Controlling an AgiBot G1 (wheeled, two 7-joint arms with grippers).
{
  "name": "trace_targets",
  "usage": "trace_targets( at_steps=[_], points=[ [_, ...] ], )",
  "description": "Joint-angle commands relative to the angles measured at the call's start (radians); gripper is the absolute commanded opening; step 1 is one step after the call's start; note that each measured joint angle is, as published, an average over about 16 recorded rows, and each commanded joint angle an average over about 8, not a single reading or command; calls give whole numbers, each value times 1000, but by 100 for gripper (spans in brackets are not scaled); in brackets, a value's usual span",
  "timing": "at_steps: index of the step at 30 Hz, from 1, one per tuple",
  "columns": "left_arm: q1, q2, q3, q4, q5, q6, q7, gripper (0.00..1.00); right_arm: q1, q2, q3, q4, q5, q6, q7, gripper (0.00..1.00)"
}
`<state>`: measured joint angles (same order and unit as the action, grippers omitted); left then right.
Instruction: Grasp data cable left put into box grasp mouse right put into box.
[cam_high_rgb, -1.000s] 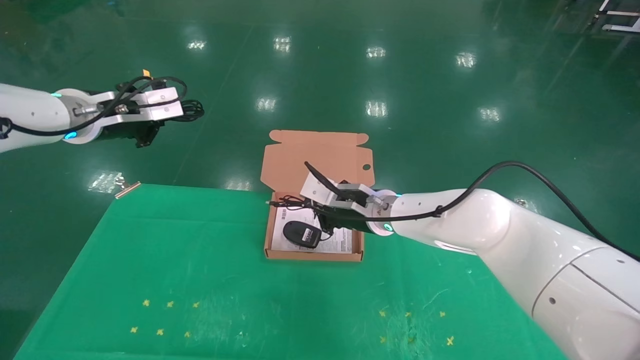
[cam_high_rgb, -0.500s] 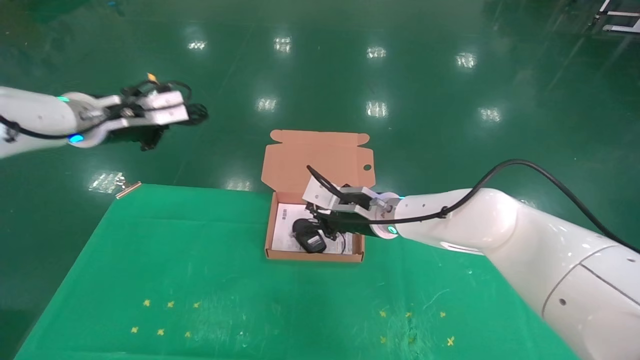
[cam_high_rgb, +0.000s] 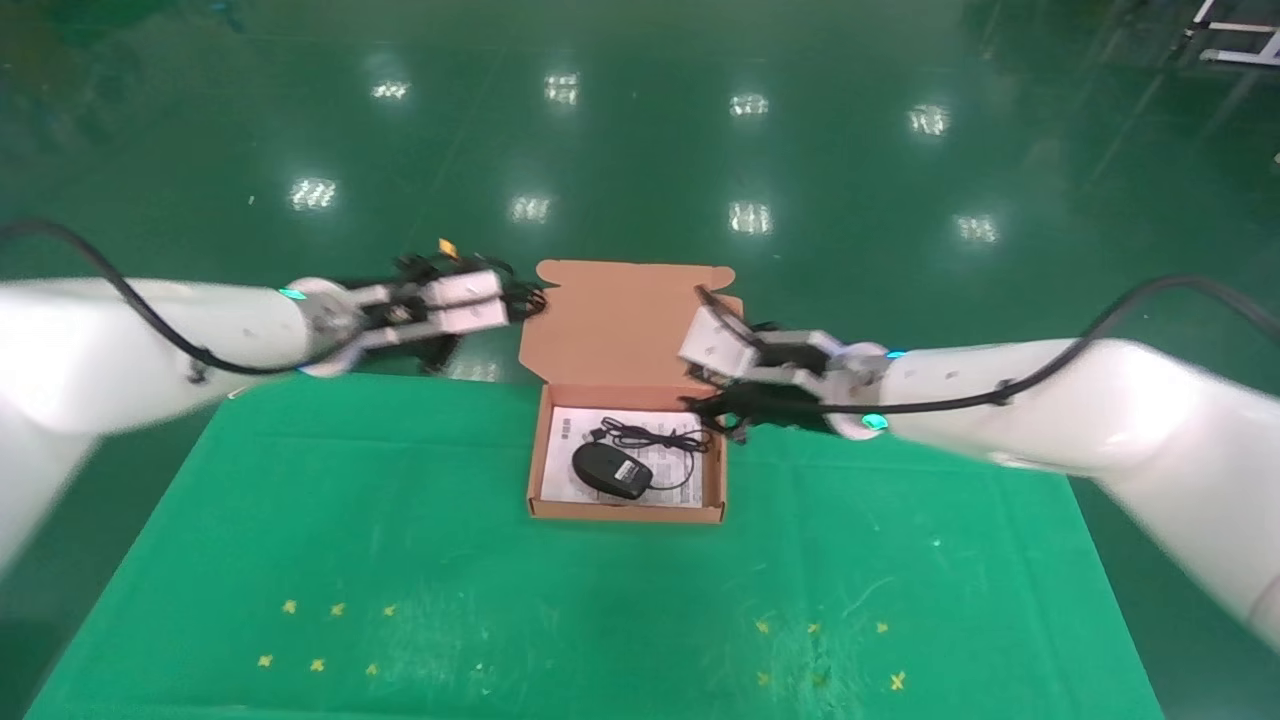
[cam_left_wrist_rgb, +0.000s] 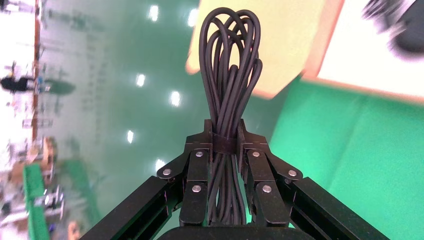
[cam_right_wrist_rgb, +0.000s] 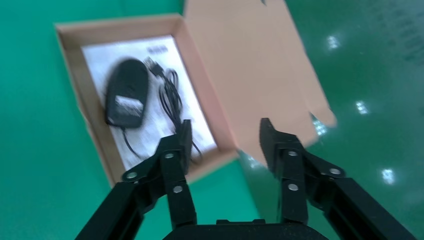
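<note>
The cardboard box (cam_high_rgb: 540, 450) stands open on the green cloth, its flap lid (cam_high_rgb: 625, 320) laid back. The black mouse (cam_high_rgb: 610, 470) lies inside on the white sheet, label side up, with its cord (cam_high_rgb: 655, 437) beside it; both also show in the right wrist view, mouse (cam_right_wrist_rgb: 126, 92). My right gripper (cam_high_rgb: 725, 415) is open and empty, just off the box's right far corner (cam_right_wrist_rgb: 223, 131). My left gripper (cam_high_rgb: 520, 300) is shut on the data cable (cam_left_wrist_rgb: 228, 85), a black bundle held in the air just left of the lid (cam_left_wrist_rgb: 280, 45).
The green cloth (cam_high_rgb: 400, 560) covers the table, with small yellow marks near its front. Shiny green floor (cam_high_rgb: 800, 150) lies beyond the table's far edge.
My right gripper let go of the mouse's cord in the box and drew back to the right. My left arm swung right with the data cable, from far left to the lid's left edge.
</note>
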<state>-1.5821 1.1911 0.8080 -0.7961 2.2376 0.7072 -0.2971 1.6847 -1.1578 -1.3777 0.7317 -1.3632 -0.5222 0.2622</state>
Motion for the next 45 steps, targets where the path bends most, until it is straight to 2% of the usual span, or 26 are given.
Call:
trace_targets(
  at_steps=[1, 10, 18, 19, 26, 27, 40, 45],
  points=[
    [20, 21, 0, 4, -22, -18, 10, 0, 10, 37, -4, 31, -9, -1, 12, 100],
    [99, 148, 32, 122, -149, -140, 208, 0, 71, 274, -55, 307, -122, -8, 193, 100],
    [126, 178, 136, 147, -327, -180, 325, 0, 109, 427, -94, 530, -266, -15, 404, 100],
    [125, 179, 152, 148, -349, -181, 329, 5, 113, 439, -97, 549, -284, -16, 428, 100],
    [115, 183, 221, 158, -443, -182, 340, 92, 133, 483, -107, 622, -366, -26, 515, 100],
    [114, 183, 224, 159, -447, -183, 341, 100, 134, 484, -108, 625, -369, -26, 517, 100],
    [113, 159, 215, 126, -448, -175, 332, 100, 133, 472, -105, 603, -356, -25, 503, 100],
    [89, 135, 204, 91, -469, -179, 304, 100, 167, 468, -93, 597, -362, -28, 477, 100]
  ],
)
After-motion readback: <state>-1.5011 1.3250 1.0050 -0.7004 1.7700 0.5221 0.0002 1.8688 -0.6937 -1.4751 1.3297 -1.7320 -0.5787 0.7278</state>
